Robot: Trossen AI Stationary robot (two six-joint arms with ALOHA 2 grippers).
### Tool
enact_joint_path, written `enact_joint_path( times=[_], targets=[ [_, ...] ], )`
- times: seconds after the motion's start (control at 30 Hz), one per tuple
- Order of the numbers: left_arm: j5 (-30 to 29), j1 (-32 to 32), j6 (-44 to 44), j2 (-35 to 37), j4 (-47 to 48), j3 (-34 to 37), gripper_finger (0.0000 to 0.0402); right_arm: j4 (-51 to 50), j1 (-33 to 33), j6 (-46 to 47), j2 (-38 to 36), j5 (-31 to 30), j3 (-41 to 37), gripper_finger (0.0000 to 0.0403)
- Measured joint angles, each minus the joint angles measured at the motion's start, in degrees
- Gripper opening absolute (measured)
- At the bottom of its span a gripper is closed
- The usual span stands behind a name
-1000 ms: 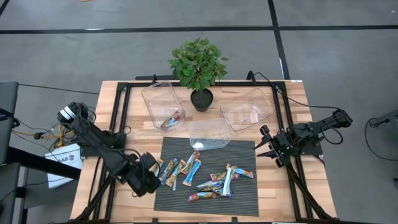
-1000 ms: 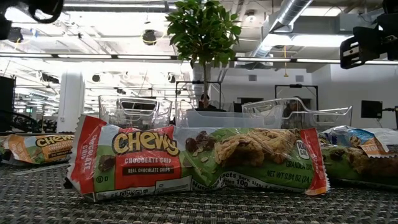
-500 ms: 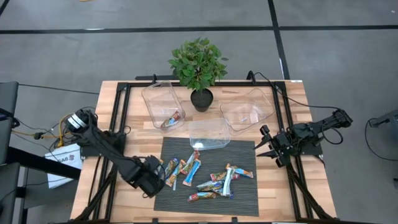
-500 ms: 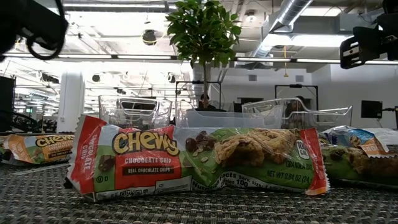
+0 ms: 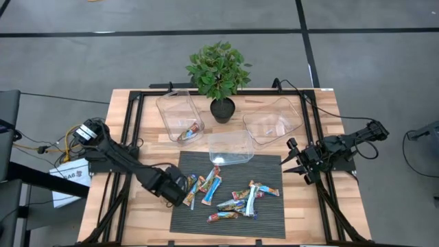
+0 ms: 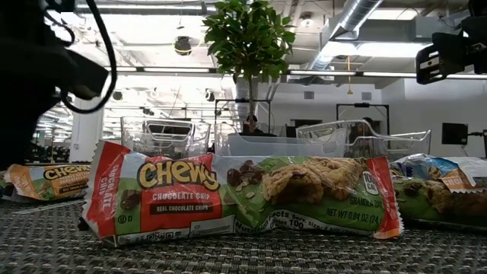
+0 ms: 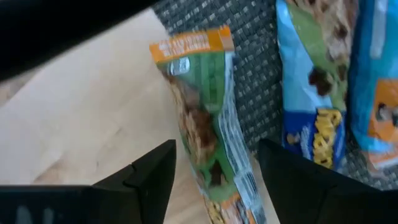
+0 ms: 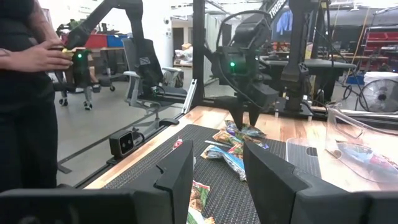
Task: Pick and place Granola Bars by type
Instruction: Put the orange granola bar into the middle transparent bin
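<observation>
Target bar: an orange-ended bar (image 7: 205, 124) with a green wrapper lies at the mat's left edge, partly on the dark woven mat (image 5: 267, 209) and partly on the bare wood.
Direction from hand: the bar sits directly ahead of and between the two fingers of the left hand (image 7: 214, 180), on the side of the hand toward the middle of the surface.
Long axis: in the left wrist view it runs lengthwise away from the wrist, along the gap between the fingers, so the fingers stand on either long side, ready to close across its narrow width.
Left hand state: released, fingers spread to both sides of the bar and gripping nothing; whether they touch the wrapper I cannot tell.
Nearer arm: the left one by far; in the high view the left hand (image 5: 175, 192) is at the mat's left edge.
Other bars: the rest of the Granola Bars (image 5: 233, 199) are scattered over the mat; one bar (image 5: 191, 131) already lies in the left clear bin (image 5: 171, 110).
Right hand: the right hand (image 5: 296, 163) waits beside the mat's right side, well apart from the bars, fingers parted and holding nothing.
Writing: the nearest wrapper (image 6: 243, 198) in the low view reads "CHEWY", "CHOCOLATE CHIP", "REAL CHOCOLATE CHIPS", "GRANOLA BARS"; a second wrapper (image 6: 46, 181) also shows "CHEWY".
Empty bins: the middle clear bin (image 5: 232, 147) and the right clear bin (image 5: 273, 120) look empty.
Beyond: a potted plant (image 5: 219, 72) stands at the far edge of the surface (image 5: 312, 213).
</observation>
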State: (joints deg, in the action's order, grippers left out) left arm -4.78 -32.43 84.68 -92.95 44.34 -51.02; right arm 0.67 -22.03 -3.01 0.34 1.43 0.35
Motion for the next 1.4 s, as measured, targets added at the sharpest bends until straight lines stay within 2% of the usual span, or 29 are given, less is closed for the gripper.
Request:
enact_joint_path(
  times=[0.5, 0.63, 0.87, 1.0, 1.1, 1.27, 1.4],
  targets=[
    [2.0, 2.6, -2.5, 0.3, -2.1, 3.9, 0.0218, 0.0, 0.0, 0.0, 0.0, 0.0, 0.0, 0.0134],
    [2.8, 2.6, -2.7, 0.3, -2.7, 3.9, 0.0186, 0.0, 0.0, 0.0, 0.0, 0.0, 0.0, 0.0134],
    [3.4, 2.6, -4.0, 0.2, -3.2, 4.0, 0.0089, 0.0, 0.0, 0.0, 0.0, 0.0, 0.0, 0.0134],
    [3.5, 2.6, -6.2, 0.4, -3.9, 4.0, 0.0048, 0.0, 0.0, 0.0, 0.0, 0.0, 0.0, 0.0133],
    [3.6, 2.6, -7.4, 0.5, -4.3, 3.9, 0.0037, 0.0, 0.0, 0.0, 0.0, 0.0, 0.0, 0.0133],
    [3.6, 2.1, -10.4, 1.5, -6.9, 2.7, 0.0044, 0.0, 0.0, 0.0, 0.0, 0.0, 0.0, 0.0134],
    [1.0, 1.2, -11.7, 4.0, -11.0, 2.4, 0.0045, 0.0, 0.0, 0.0, 0.0, 0.0, 0.0, 0.0133]
  ],
)
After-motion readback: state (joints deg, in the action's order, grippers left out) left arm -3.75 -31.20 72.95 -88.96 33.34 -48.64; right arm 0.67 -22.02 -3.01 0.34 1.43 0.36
